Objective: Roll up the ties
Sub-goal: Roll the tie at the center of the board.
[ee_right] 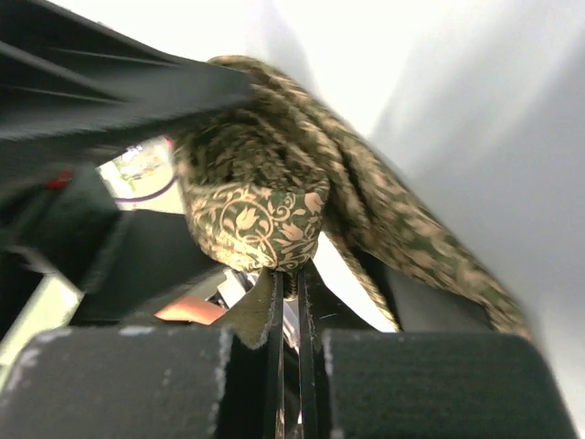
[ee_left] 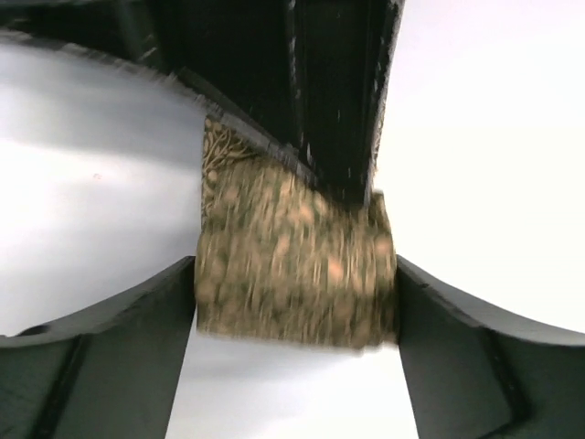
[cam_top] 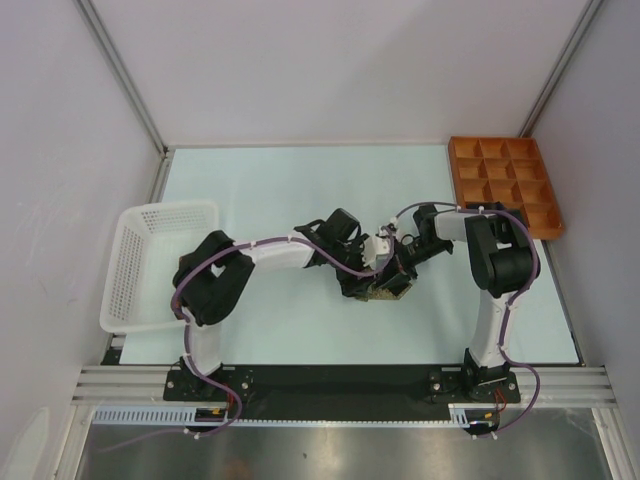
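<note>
The right tool (ee_right: pixel 291 285) pinches the rolled olive tie (ee_right: pixel 256 219) (leaf-patterned) — the left tool (ee_left: pixel 295 279) straddles it, grip unclear.

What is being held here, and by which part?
The right gripper pinches the olive-tan tie at its roll's edge; the left gripper flanks the roll, hold unclear.

- Plain white walls (cam_top: pixel 330 60) enclose three sides, joined by slim aluminium posts (cam_top: pixel 122 75).
- A pale bluish table (cam_top: pixel 280 180) is evenly lit.
- A grey metal rail (cam_top: pixel 570 383) edges its near side.

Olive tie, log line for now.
olive tie: partly rolled | right tool: shut on it | left tool: flanks roll, grip unclear
</note>
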You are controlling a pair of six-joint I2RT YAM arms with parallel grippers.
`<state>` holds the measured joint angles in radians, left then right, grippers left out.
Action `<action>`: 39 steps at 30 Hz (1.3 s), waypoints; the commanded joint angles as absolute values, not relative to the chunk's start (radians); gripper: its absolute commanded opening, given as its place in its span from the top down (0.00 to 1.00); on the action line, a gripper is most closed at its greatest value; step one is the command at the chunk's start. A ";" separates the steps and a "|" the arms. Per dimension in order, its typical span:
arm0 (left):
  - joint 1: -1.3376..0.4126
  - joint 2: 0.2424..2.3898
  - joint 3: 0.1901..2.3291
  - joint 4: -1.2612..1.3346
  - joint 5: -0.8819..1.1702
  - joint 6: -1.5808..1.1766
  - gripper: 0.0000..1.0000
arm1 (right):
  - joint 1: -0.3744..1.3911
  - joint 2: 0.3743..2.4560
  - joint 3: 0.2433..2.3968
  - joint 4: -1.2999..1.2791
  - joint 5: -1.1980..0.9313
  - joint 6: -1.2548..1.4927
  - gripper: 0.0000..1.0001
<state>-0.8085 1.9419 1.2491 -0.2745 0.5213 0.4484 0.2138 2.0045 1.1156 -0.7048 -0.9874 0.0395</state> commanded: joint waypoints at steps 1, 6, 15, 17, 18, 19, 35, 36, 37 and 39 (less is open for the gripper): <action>-0.779 1.827 1.195 -0.147 0.587 0.393 0.01 | 0.204 2.037 1.130 -0.736 -0.692 -0.029 1.00; -0.779 1.818 1.166 -0.077 0.615 0.373 0.00 | 0.209 2.043 1.146 -0.762 -0.615 -0.020 1.00; -0.795 1.859 1.152 -0.008 0.663 0.436 0.01 | 0.235 2.080 1.184 -0.799 -0.525 -0.020 1.00; -0.805 1.874 1.144 -0.003 0.647 0.469 0.00 | 0.238 2.092 1.193 -0.807 -0.531 -0.026 1.00; -0.808 1.882 1.146 -0.005 0.646 0.479 0.01 | 0.238 2.097 1.196 -0.811 -0.535 -0.028 1.00; -0.811 1.891 1.157 -0.003 0.638 0.488 0.01 | 0.241 2.105 1.200 -0.813 -0.541 -0.032 1.00; -0.876 1.976 1.247 -0.178 0.479 0.563 0.51 | 0.319 2.119 1.308 -0.824 -0.610 -0.078 1.00; -0.882 1.979 1.250 -0.210 0.438 0.560 0.60 | 0.315 2.093 1.308 -0.830 -0.620 -0.083 0.97; -0.891 1.977 1.256 -0.225 0.420 0.555 0.65 | 0.301 2.073 1.302 -0.844 -0.629 -0.090 0.90; -0.894 1.982 1.261 -0.271 0.387 0.548 0.79 | 0.273 2.011 1.292 -0.879 -0.672 -0.106 0.83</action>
<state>-0.8703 1.9747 1.2285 -0.1791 0.5209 0.5285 0.2695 2.0716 1.3006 -0.9638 -0.7197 -0.0463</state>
